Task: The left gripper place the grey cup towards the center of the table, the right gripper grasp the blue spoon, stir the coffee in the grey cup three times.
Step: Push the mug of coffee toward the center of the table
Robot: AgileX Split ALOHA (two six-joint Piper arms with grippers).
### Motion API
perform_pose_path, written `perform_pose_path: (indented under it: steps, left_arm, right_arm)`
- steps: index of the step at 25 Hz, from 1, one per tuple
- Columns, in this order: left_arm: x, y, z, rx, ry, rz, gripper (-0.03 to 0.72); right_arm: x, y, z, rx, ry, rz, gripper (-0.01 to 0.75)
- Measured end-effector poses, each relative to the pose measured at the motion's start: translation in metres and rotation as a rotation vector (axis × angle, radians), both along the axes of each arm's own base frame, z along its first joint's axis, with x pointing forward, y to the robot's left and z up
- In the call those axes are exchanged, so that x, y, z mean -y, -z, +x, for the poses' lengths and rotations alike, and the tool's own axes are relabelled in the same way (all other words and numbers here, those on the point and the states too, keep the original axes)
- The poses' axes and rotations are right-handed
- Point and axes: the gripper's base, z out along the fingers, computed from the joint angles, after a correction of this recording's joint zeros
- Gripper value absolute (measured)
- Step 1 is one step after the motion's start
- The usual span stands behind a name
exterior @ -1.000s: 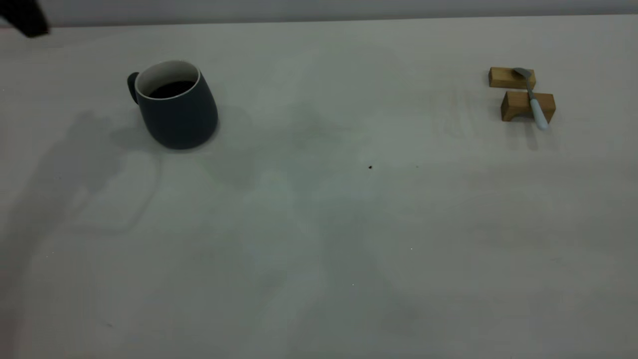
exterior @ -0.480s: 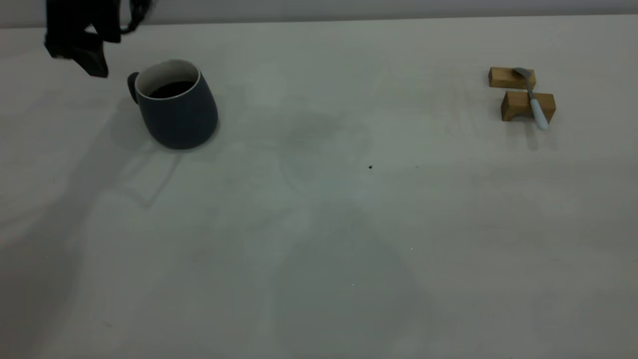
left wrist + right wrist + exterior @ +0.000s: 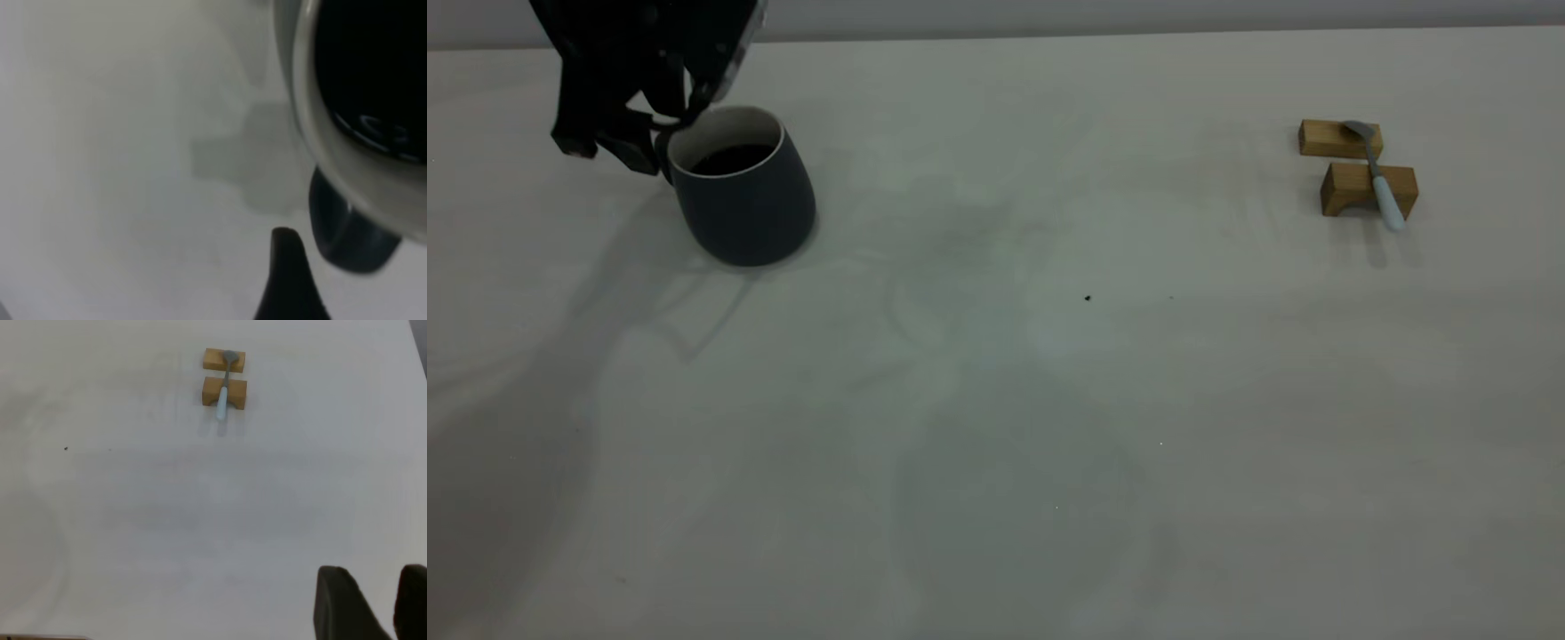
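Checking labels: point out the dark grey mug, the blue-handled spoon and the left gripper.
dark slate-grey matte mug (image 3: 747,209): exterior view, on its belly.
pale blue-handled metal spoon (image 3: 1385,197): exterior view, on its handle.
blocky black left gripper (image 3: 618,147): exterior view, between its fingertips.

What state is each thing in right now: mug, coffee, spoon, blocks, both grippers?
Dark slate-grey mug: upright on the table, ungrasped.
Dark coffee: inside the mug, unspilled.
Pale-blue-handled spoon: resting across the blocks.
Two small wooden blocks: side by side, supporting the spoon.
Left gripper: at the mug's handle, empty.
Right gripper: away from the spoon, empty.
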Motion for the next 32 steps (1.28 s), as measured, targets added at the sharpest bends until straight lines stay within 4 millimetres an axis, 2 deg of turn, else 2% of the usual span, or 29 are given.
perform_pose_path:
  steps: [6,9,12,13,19,26,32]
  left_arm:
    - [0.001,0.011,0.001,0.002,0.018,-0.001,0.497]
    - [0.001,0.011,0.001,0.003,0.018,-0.002,0.39]
    - [0.001,0.011,0.0,-0.011,0.01,-0.006,0.236]
    - [0.002,0.011,-0.001,-0.015,0.011,-0.005,0.213]
    - [0.029,0.011,-0.006,-0.024,0.016,-0.013,0.212]
    - [0.075,0.01,-0.016,-0.023,-0.057,-0.053,0.212]
    - [0.116,0.01,-0.03,-0.026,-0.043,-0.073,0.212]
  right_arm:
    - [0.0,0.0,0.0,0.0,0.0,0.0,0.24]
    - [0.0,0.0,0.0,0.0,0.0,0.0,0.24]
    - [0.0,0.0,0.0,0.0,0.0,0.0,0.24]
    - [0.0,0.0,0.0,0.0,0.0,0.0,0.24]
    - [0.0,0.0,0.0,0.0,0.0,0.0,0.24]
    - [0.0,0.0,0.0,0.0,0.0,0.0,0.24]
    - [0.0,0.0,0.0,0.0,0.0,0.0,0.24]
